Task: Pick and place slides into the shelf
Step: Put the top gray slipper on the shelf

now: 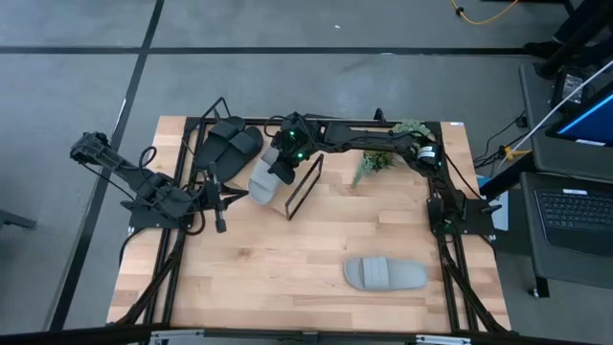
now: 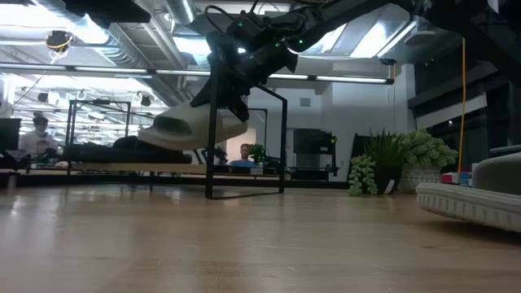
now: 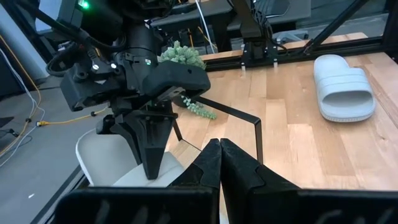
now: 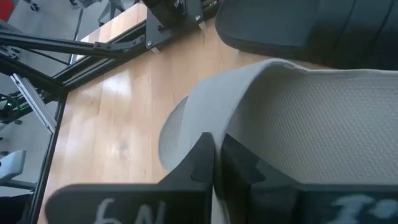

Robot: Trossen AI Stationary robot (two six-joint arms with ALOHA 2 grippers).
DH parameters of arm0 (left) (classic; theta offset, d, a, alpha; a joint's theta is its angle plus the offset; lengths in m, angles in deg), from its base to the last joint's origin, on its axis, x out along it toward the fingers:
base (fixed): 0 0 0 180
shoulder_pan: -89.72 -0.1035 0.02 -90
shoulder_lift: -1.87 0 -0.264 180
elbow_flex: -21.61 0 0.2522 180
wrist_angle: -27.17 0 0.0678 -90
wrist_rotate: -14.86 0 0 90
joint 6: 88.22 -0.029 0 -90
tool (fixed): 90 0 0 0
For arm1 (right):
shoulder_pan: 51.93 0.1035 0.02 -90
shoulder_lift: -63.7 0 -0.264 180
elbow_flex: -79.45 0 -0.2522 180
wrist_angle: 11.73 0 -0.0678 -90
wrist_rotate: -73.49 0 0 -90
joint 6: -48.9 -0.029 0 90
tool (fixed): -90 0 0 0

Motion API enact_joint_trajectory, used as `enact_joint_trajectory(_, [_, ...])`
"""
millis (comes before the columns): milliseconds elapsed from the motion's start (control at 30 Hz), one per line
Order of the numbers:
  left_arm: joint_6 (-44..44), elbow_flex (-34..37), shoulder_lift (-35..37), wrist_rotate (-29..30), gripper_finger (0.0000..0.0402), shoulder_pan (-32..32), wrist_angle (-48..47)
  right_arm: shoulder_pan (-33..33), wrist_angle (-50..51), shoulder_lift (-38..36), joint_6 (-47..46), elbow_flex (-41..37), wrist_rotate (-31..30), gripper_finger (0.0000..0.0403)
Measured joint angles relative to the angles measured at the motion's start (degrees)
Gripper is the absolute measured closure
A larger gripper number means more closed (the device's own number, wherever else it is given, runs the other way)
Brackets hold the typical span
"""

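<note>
Two black slides [image 1: 227, 143] lay side by side on the shelf [image 1: 305, 184], and one grey slide [image 1: 265, 179] hung in the air beside them, its strap pinched in the right gripper [image 1: 284, 166]. Second grey slide [image 1: 385, 273] lay well apart on the table [image 1: 287, 259]. Left gripper [image 1: 218, 222] was fully closed on nothing, near the shelf's left end.

Right arm [image 1: 383, 144] stretches across, jaws nearly closed; left arm [image 1: 144, 182] waits aside, jaws closed.
</note>
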Motion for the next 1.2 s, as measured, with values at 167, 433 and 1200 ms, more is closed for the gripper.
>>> enact_joint_trajectory(167, [0.09, 0.00, 0.00, 0.00, 0.0402, 0.00, 0.00, -0.02, 0.28, 0.00, 0.26, 0.00, 0.02, 0.0382])
enact_joint_trajectory(433, [0.10, 0.00, 0.00, -0.01, 0.0402, 0.00, 0.00, 0.13, 0.63, 0.00, 1.88, 0.00, -0.07, 0.0362])
enact_joint_trajectory(1200, [0.26, 0.02, 0.00, -0.03, 0.0401, 0.03, -0.01, 0.40, -5.26, -0.11, 3.13, 0.30, 1.30, 0.0270])
